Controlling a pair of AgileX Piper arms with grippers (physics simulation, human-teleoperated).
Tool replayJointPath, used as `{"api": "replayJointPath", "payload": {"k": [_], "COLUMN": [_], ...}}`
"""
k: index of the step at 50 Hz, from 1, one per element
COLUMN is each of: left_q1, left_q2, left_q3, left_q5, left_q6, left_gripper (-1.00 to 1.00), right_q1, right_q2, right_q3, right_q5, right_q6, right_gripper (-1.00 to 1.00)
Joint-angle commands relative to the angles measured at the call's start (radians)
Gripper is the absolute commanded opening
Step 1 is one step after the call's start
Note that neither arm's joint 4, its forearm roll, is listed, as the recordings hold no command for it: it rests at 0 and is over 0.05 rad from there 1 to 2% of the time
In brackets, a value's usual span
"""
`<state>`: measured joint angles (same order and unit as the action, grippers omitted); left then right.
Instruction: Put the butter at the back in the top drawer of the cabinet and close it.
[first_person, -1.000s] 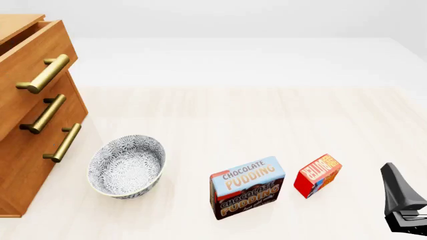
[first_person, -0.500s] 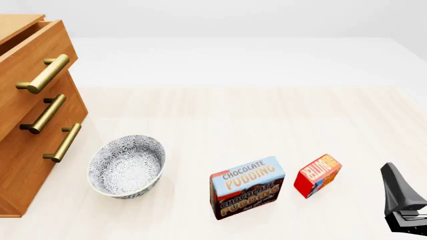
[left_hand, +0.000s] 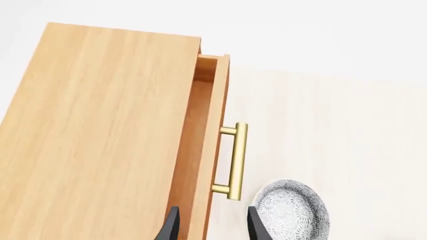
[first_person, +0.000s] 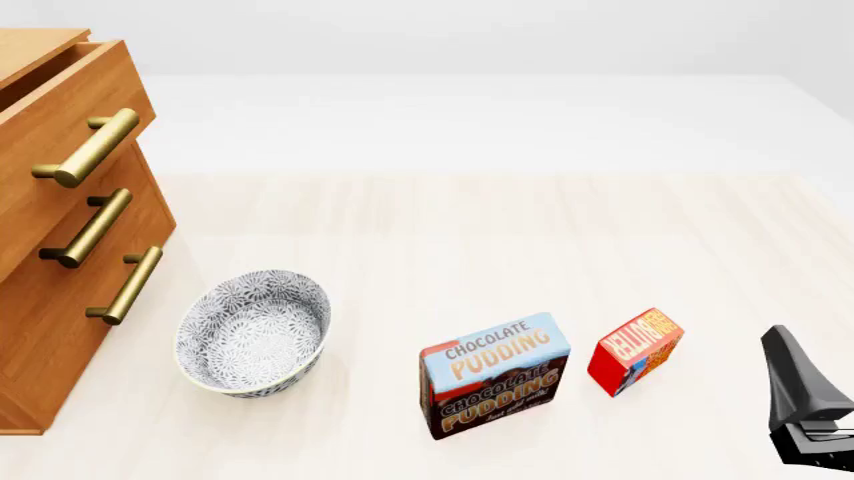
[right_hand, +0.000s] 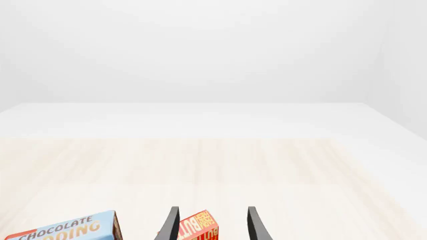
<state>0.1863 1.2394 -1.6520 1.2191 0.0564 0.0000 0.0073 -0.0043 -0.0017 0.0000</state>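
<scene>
Nearest the front camera, the right gripper (first_person: 811, 425) sits at the desk's (first_person: 534, 230) near right corner; its own wrist view shows its fingers (right_hand: 172, 224) spread apart with nothing between them, aimed at the butter (first_person: 635, 350). That small red box stands on the desk just beyond, beside the larger Chocolate Pudding box (first_person: 494, 376) but apart from it. The butter looks like a light, stiff carton with flat faces, so it should hold firm under a pinch across its two narrow sides; glossy printed card may slip a little, so a grip low and centred on the body seems safest.

Farther left sits a patterned bowl (first_person: 254, 332), then the wooden cabinet (first_person: 54, 330) with its top drawer (first_person: 60, 120) pulled partly out.

The left gripper (left_hand: 213, 224) does not appear in the front view at all. Its wrist camera looks down on the cabinet's top, fingers parted and empty above the drawer's brass handle (left_hand: 236, 161), and shows the gap into the drawer cavity, which the front view barely reveals. The front view alone shows all three drawers.
</scene>
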Motion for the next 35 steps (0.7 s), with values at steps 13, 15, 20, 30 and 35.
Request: {"api": "replayJointPath", "payload": {"k": [13, 15, 20, 30, 35], "left_q1": [0.004, 0.004, 0.003, 0.005, 0.005], "left_q2": [0.049, 0.053, 0.062, 0.074, 0.079], "left_q3": [0.029, 0.036, 0.052, 0.077, 0.094], "left_q5": [-0.043, -0.05, -0.067, -0.091, -0.105], "left_q6": [0.004, 0.003, 0.003, 0.008, 0.009], "left_gripper": [1.0, 1.0, 1.0, 1.0, 1.0], "right_q1": [0.0, 0.0, 0.0, 0.0, 0.0], "right_q2": [0.0, 0.0, 0.0, 0.0, 0.0], "right_q3": [0.0, 0.0, 0.0, 0.0, 0.0], "right_q5": [0.0, 0.0, 0.0, 0.0, 0.0], "right_q6": [0.0, 0.0, 0.0, 0.0, 0.0], "right_gripper": [1.0, 1.0, 1.0, 1.0, 1.0]}}
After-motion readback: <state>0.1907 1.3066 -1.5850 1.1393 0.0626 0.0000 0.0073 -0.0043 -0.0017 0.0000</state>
